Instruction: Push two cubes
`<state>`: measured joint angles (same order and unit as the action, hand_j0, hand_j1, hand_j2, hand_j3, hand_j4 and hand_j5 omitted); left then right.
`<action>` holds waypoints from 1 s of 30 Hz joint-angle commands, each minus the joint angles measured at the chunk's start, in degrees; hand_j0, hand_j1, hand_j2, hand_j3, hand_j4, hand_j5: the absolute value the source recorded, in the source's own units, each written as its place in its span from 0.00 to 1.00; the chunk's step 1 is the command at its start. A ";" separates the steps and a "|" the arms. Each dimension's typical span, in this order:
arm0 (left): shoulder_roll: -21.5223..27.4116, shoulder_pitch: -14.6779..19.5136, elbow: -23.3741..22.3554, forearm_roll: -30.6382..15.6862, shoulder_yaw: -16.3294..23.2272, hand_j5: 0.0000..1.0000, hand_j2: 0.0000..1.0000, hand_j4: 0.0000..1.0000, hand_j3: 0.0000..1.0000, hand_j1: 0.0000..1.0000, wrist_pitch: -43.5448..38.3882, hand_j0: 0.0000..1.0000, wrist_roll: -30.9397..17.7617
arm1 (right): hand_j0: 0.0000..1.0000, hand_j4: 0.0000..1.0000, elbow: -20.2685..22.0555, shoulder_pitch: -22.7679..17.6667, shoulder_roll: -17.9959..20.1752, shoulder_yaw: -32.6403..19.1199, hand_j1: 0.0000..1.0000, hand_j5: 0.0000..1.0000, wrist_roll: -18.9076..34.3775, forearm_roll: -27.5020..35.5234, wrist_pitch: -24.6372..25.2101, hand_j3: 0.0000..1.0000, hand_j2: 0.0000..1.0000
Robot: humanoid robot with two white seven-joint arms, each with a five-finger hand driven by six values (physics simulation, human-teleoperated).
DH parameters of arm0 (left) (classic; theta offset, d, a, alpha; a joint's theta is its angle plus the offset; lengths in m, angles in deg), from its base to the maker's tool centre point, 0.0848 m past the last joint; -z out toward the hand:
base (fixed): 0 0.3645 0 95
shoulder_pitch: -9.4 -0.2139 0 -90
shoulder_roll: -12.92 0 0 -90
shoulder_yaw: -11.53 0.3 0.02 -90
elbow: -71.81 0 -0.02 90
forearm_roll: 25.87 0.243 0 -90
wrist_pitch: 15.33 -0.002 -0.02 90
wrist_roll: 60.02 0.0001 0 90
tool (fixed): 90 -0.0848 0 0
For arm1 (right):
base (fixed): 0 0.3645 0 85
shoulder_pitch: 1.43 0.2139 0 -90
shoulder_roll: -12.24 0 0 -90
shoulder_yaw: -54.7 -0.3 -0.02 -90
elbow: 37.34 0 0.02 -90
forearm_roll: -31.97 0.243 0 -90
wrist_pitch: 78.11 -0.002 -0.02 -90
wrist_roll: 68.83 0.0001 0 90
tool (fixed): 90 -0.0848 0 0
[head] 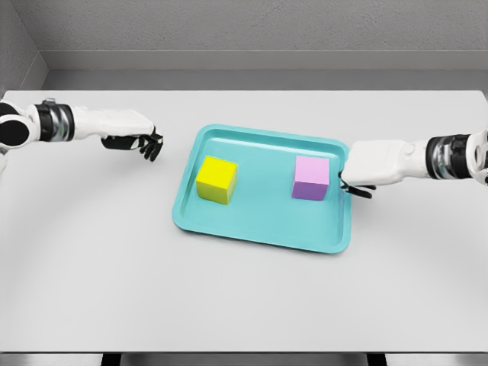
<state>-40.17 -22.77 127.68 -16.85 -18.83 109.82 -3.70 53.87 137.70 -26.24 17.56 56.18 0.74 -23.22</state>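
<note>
While both cubes are sitting apart in the tray (229,227), yellow (216,180) left, pink (311,178) right, no push is showing; left hand (146,142) is hovering loosely curled, empty; right hand (355,185) is nearing pink, fingers unclear.

teal tray (229,223) | centred on table; white table (114,290) | grey wall (244,30) behind

Between the left hand (145,143) and the yellow cube (216,180) lies bare table (91,259), then the tray (229,226) rim as the only barrier. The right hand (355,185) sits at the tray's right rim, just beside the pink cube (311,178). Open tray floor separates the two cubes, well apart.
</note>
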 commanded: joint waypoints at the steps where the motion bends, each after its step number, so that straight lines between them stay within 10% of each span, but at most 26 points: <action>1: -0.52 0.00 4.32 1.35 0.21 0.03 0.03 0.03 0.03 0.03 -0.15 0.03 -1.32 | 0.00 0.00 -1.74 0.09 -0.98 0.40 0.00 0.00 0.00 0.11 0.11 0.00 0.00; 15: -3.59 -0.18 11.27 16.38 2.24 0.03 0.03 0.03 0.03 0.03 -0.15 0.03 -1.32 | 0.00 0.00 -7.63 2.02 -3.88 3.30 0.00 0.00 0.00 -0.15 0.11 0.00 0.00; 30: -6.76 -0.35 11.54 17.00 4.17 0.04 0.04 0.04 0.04 0.04 -0.15 0.04 -1.32 | 0.00 0.00 -7.54 3.78 -6.43 6.12 0.00 0.00 0.00 -0.41 0.11 0.00 0.00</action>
<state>-46.24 -23.12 139.24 -0.35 -15.15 109.19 -5.24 46.31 141.48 -32.30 23.59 56.18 0.15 -23.23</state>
